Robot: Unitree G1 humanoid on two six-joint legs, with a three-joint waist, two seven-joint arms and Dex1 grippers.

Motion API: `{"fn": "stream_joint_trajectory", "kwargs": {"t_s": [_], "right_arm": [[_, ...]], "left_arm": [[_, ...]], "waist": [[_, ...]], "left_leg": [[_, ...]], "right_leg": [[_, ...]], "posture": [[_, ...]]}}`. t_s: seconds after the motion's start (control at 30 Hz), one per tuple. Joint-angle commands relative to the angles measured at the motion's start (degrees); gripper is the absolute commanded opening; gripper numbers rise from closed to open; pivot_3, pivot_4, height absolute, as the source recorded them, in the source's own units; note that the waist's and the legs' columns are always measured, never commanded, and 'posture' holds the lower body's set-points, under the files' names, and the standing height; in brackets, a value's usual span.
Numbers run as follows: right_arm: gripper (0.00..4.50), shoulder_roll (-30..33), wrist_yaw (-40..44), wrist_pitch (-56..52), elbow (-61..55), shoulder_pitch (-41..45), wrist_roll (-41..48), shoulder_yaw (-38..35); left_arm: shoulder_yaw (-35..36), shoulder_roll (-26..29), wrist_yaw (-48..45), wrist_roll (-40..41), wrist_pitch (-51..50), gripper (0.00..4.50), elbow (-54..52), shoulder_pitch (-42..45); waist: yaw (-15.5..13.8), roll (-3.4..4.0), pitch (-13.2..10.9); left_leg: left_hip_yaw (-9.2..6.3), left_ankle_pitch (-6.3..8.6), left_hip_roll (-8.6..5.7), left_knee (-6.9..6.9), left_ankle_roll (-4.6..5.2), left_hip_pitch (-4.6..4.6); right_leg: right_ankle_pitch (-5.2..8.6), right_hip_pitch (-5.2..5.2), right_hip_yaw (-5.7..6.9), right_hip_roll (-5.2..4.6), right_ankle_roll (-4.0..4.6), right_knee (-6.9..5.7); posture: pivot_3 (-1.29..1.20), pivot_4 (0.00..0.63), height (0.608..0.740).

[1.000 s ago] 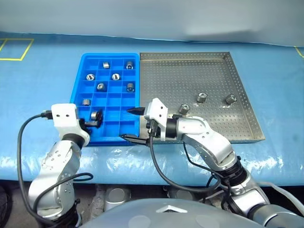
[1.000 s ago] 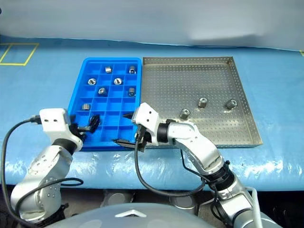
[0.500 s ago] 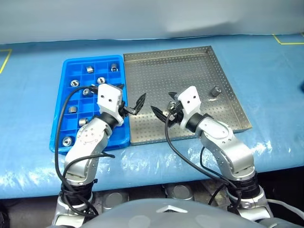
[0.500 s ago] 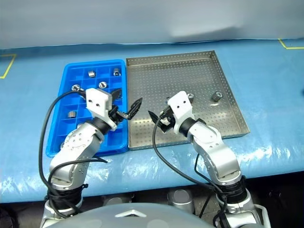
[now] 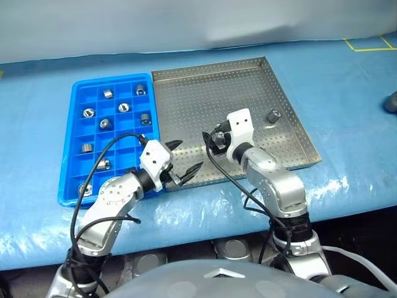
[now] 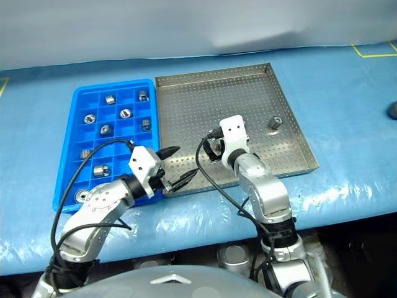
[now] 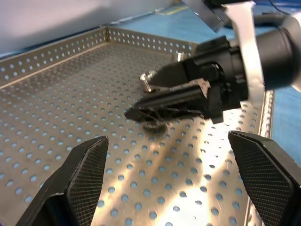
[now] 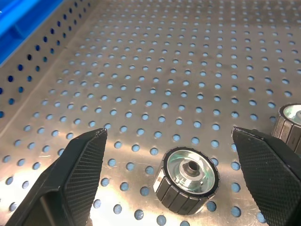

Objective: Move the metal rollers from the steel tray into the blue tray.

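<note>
The steel tray [image 5: 205, 93] lies to the right of the blue tray [image 5: 90, 130], which holds several metal rollers [image 5: 104, 123]. My right gripper [image 5: 212, 141] is open low over the steel tray's near middle. In the right wrist view one roller [image 8: 188, 181] stands between its fingers [image 8: 70, 179], untouched, and another roller [image 8: 289, 125] stands at the side. A lone roller [image 5: 273, 115] stands further right in the steel tray. My left gripper [image 5: 183, 162] is open and empty at the steel tray's near left edge, pointing at the right gripper [image 7: 141, 96].
Both trays sit on a table under a blue cover [image 5: 347, 81]. Yellow tape marks [image 5: 366, 46] the far right corner. A dark object [image 5: 391, 101] sits at the right edge. The table's front edge runs just below the trays.
The camera has swung right. My left gripper moved from over the blue tray to the steel tray's near edge. My right gripper moved forward and down over the rollers. Both stayed open.
</note>
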State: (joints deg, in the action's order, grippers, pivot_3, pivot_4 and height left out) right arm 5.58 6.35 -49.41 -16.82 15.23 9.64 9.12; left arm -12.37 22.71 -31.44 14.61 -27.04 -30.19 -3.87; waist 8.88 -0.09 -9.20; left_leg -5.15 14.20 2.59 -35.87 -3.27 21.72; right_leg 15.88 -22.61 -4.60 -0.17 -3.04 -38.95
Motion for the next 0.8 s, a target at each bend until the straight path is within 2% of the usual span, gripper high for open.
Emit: {"fn": "stream_joint_trajectory", "kwargs": {"t_s": [0.03, 0.17, 0.23, 0.33, 0.57, 0.6, 0.77, 0.8], "right_arm": [[4.5, -1.49, -1.01, -1.07, 0.81, 1.92, -0.66, 0.14], [4.5, -2.54, -1.76, -2.29, 2.83, 2.49, -1.03, -0.53], [4.1, -2.64, -2.0, -2.71, 3.03, 2.46, -1.14, -0.8], [3.29, -3.07, -1.91, -3.3, 2.92, 2.3, -0.89, -1.48], [0.91, -2.58, -0.46, -4.12, 2.21, 1.73, -0.66, -1.57], [0.76, -2.4, -0.02, -3.95, 2.04, 1.68, -0.59, -1.38], [0.75, -1.69, 3.59, -2.26, 0.79, 1.46, 0.61, -0.24], [1.1, -1.9, 4.03, -1.64, 0.56, 1.44, 0.76, -0.17]], "left_arm": [[-0.37, 0.74, -0.63, 0.64, 0.13, 4.44, -3.63, -0.35], [-1.02, 2.0, -1.12, -0.49, 1.34, 4.44, -3.86, -1.34], [-0.98, 1.98, -1.0, -0.53, 1.62, 4.5, -3.96, -1.83], [-0.76, 2.07, -1.06, -0.65, 2.24, 4.5, -3.92, -2.45], [-0.59, 1.84, -0.64, -0.69, 3.46, 4.5, -4.25, -3.6], [-0.53, 1.84, -0.56, -0.68, 3.5, 4.5, -4.39, -3.74], [-0.38, 1.71, 0.39, -0.91, 3.62, 4.5, -4.97, -4.32], [-0.41, 1.78, 0.49, -0.9, 3.54, 4.5, -5.11, -4.36]], "waist": [[-0.42, 0.01, 0.0], [-1.1, 0.01, 0.0], [-1.29, 0.01, 0.0], [-1.54, 0.01, 0.0], [-2.11, 0.01, 0.0], [-2.17, 0.01, 0.0], [-2.36, 0.01, 0.0], [-2.38, 0.01, 0.0]], "left_leg": [[0.01, 0.0, 0.0, 0.0, 0.0, 0.01], [0.01, 0.0, 0.0, 0.02, 0.0, 0.01], [0.02, 0.0, 0.0, 0.03, 0.0, 0.01], [0.01, 0.0, 0.0, 0.03, 0.0, 0.0], [0.02, 0.0, 0.02, 0.05, 0.01, -0.01], [0.02, 0.0, 0.02, 0.05, 0.01, -0.01], [0.02, 0.0, 0.02, 0.04, 0.01, -0.01], [0.02, 0.0, 0.02, 0.06, 0.01, -0.01]], "right_leg": [[-0.01, 0.0, 0.0, -0.01, 0.02, 0.0], [-0.04, 0.0, 0.0, -0.01, 0.07, 0.01], [-0.03, -0.02, 0.0, -0.01, 0.06, 0.01], [-0.02, -0.02, 0.0, -0.01, 0.04, 0.01], [-0.01, -0.01, 0.0, 0.0, 0.03, 0.01], [-0.01, -0.01, 0.0, 0.0, 0.02, 0.01], [-0.01, -0.01, 0.0, 0.0, 0.02, 0.01], [-0.01, -0.02, 0.0, 0.0, 0.02, 0.01]], "posture": [[-0.11, 0.15, 0.74], [-0.1, 0.15, 0.74], [-0.08, 0.15, 0.74], [-0.08, 0.15, 0.74], [-0.05, 0.15, 0.74], [-0.04, 0.15, 0.74], [-0.03, 0.15, 0.74], [-0.03, 0.15, 0.74]]}}
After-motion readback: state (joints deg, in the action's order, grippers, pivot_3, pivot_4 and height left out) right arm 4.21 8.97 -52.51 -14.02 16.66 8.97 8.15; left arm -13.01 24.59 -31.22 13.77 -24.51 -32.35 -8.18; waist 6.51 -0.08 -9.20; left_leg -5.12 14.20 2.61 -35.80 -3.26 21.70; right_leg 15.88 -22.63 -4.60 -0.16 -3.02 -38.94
